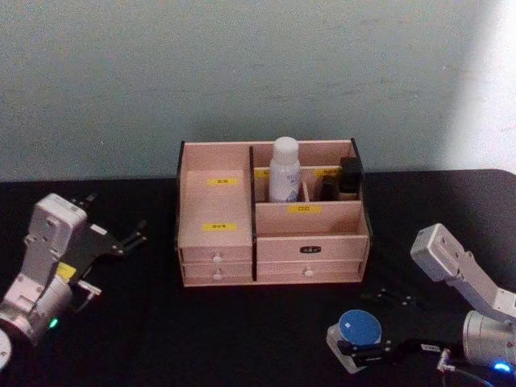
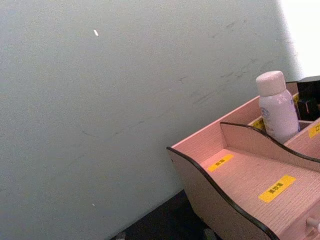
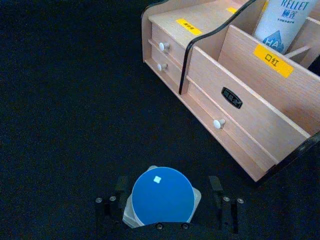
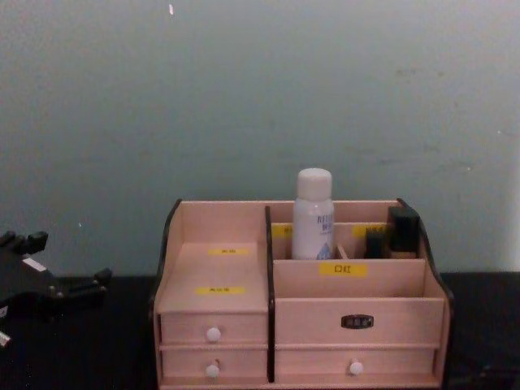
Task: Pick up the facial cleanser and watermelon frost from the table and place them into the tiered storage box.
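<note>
The facial cleanser [image 1: 285, 169], a tall white bottle with blue print, stands upright in a back compartment of the tiered storage box [image 1: 218, 218]; it also shows in the chest view [image 4: 313, 215]. The watermelon frost [image 1: 359, 326], a short jar with a blue lid, sits on the black table in front of the box's right end. My right gripper [image 3: 167, 202] is open and low at the table, with one finger on each side of the jar [image 3: 162, 197]. My left gripper [image 1: 113, 222] is open, off to the left of the box, with nothing in it.
A dark item [image 1: 351, 177] stands in the box's back right compartment, beside the bottle. The box has small drawers with white knobs [image 3: 218, 123] along its front. A pale wall rises behind the table [image 1: 145, 322].
</note>
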